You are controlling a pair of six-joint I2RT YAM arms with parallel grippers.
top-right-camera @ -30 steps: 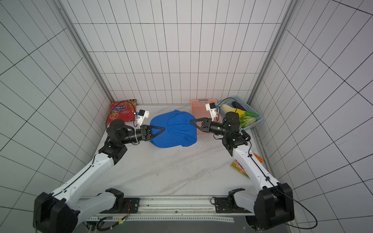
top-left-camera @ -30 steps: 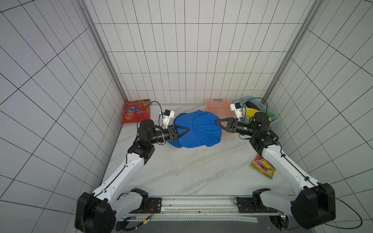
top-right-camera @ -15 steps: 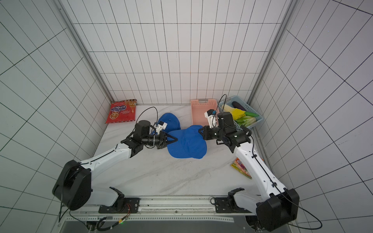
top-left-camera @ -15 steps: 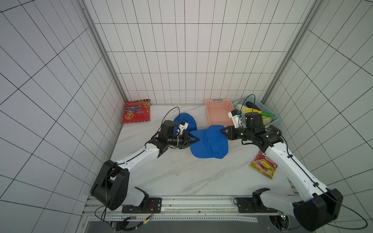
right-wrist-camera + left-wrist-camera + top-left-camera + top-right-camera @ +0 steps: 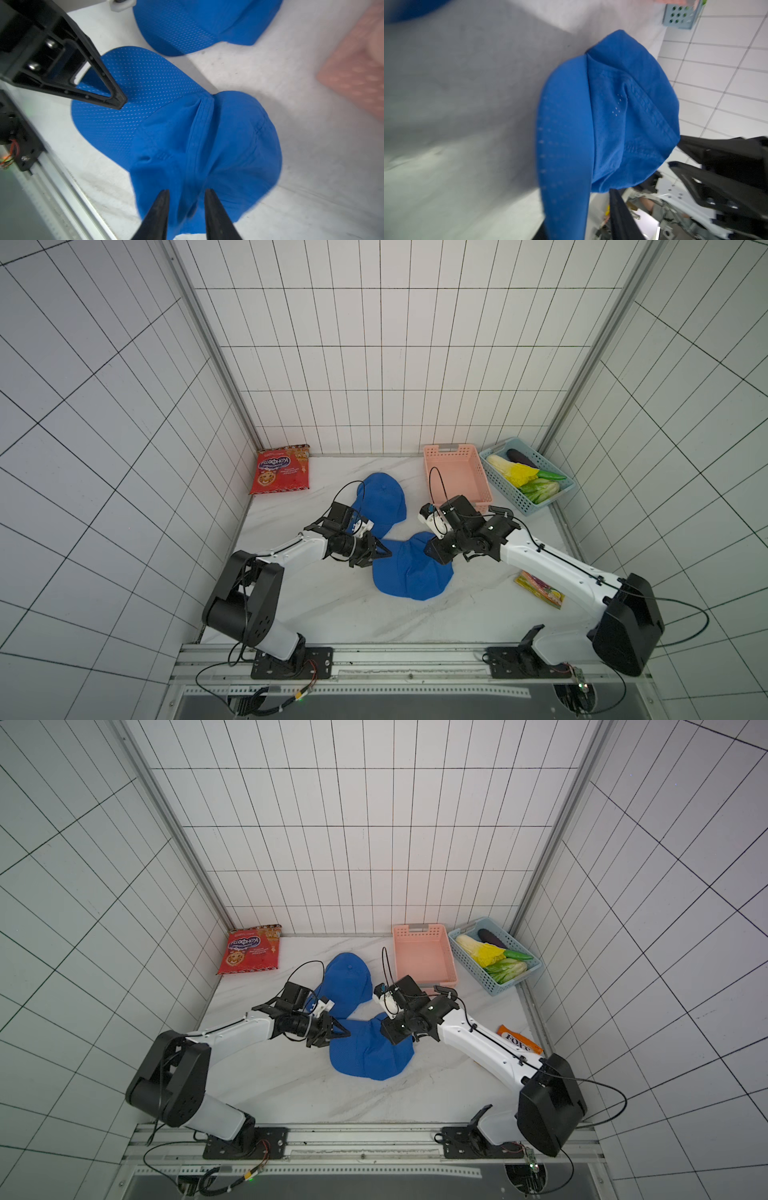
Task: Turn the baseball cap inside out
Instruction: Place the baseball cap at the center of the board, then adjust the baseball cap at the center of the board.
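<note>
Blue mesh baseball cap (image 5: 409, 572), previously stretched aloft, was still in the air above mid white table (image 5: 332, 614), left claw (image 5: 381, 556) and right claw (image 5: 187, 194) both spread; exposed seam tape suggested crown inverted.

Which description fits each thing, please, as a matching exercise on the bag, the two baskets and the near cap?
1 bag
2 pink basket
3 blue basket
4 near cap

a holds vegetables
b between left hand and right hand
c back left corner
d looks empty

Pairs: 1c, 2d, 3a, 4b
</note>
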